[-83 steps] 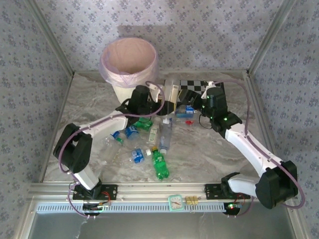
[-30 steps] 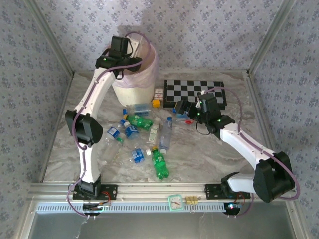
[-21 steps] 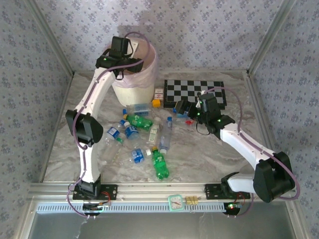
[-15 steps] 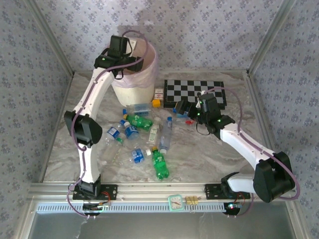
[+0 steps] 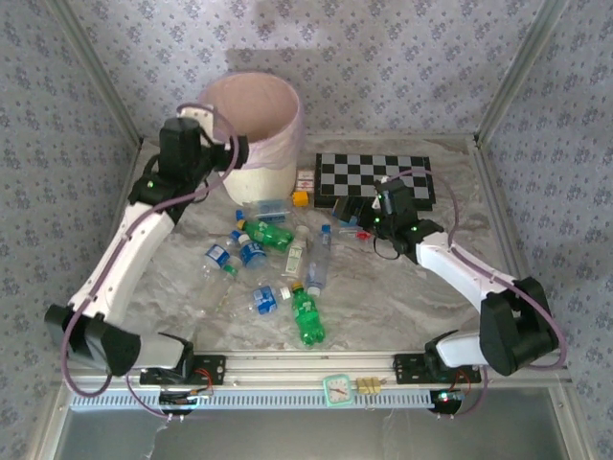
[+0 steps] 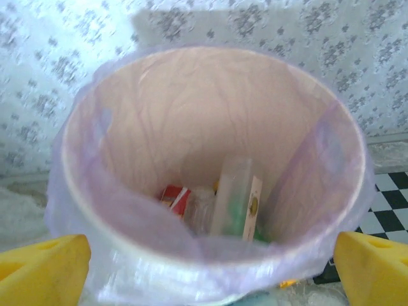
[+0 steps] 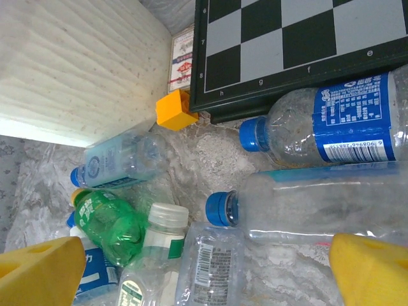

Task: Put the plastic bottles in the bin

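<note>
Most of the task was judged to remain. At the left, the left end effector (image 5: 230,155) was seen raised beside the bin's left rim. Its yellow fingers (image 6: 38,268) were spread wide with nothing between them, so it was taken to be open and empty. In the bin (image 5: 254,182), set at the back of the table (image 5: 412,287), left of centre, a small number of items could be made out at the bottom of the pink liner: a clear bottle with green behind it (image 6: 233,204) and a red-labelled item (image 6: 173,196), the rest being too blurred to count. In front of the bin and to its right, about ten plastic bottles (image 5: 263,299) were found lying on the table, among them a green bottle (image 5: 306,316) nearest the arm bases and several clear ones with blue caps. Further right, near the chessboard (image 5: 374,177), the right end effector (image 5: 356,217) was held low over a blue-capped bottle (image 7: 306,204) and a blue-labelled bottle (image 7: 344,121), its fingers wide apart and gripping nothing. A pick from that cluster was judged the likely step in hand, with many deliveries left to be made.
</note>
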Controlling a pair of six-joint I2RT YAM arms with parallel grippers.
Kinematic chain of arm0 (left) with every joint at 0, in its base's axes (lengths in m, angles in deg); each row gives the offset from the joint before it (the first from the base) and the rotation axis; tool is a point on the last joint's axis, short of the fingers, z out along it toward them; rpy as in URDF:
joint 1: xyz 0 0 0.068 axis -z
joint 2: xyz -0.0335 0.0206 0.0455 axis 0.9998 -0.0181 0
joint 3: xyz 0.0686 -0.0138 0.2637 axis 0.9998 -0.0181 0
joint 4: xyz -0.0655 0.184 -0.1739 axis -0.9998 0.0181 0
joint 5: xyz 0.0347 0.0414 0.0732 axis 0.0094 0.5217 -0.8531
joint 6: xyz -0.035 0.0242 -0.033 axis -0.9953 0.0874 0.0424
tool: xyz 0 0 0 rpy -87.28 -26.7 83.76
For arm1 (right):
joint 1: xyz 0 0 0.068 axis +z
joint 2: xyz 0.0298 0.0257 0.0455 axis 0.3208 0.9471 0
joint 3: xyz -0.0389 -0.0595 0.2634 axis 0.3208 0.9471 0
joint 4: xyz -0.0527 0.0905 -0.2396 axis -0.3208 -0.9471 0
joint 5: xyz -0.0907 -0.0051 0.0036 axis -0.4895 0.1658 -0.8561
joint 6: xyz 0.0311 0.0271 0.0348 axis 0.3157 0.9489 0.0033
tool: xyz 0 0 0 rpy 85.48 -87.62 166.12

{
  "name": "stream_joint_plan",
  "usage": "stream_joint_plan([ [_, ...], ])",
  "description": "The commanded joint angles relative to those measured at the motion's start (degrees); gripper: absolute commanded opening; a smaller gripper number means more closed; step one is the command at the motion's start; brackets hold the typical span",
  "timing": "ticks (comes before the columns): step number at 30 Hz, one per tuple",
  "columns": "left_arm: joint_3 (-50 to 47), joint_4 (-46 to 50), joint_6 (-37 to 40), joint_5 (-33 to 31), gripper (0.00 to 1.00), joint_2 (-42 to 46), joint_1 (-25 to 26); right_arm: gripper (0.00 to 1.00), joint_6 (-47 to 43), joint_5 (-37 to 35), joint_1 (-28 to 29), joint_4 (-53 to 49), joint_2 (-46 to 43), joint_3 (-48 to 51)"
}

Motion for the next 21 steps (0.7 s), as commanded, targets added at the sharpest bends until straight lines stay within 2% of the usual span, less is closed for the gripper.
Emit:
stream_joint_plan([
  [1,-8.43,-6.40,-7.80,-4.87,0.98,5.57,-0.28,1.00,-1.06,1.73,-0.08,1.07,2.05,-2.38],
  [4,-15.16,-5.05,-10.97,-7.19,0.98,9.51,-0.28,1.00,-1.06,2.54,-0.11,0.89,3.39,-3.48],
  [7,-18.82,1.57,-11.60,-9.98,0.99,10.62,-0.39,1.00,-1.03,2.62,-0.16,0.54,3.87,-4.05],
  [11,-24.08,6.89,-13.00,-9.85,0.99,10.64,-0.45,1.00,-0.82,2.12,-0.30,0.61,3.96,-4.12],
  [17,-31.95,5.29,-15.12,-9.41,1.00,9.15,-0.70,1.00,0.04,2.47,-0.42,0.85,4.36,-4.15],
  [21,-33.60,4.52,-15.25,-8.42,1.00,5.70,-1.40,1.00,0.10,2.49,-0.43,0.37,4.24,-4.03],
])
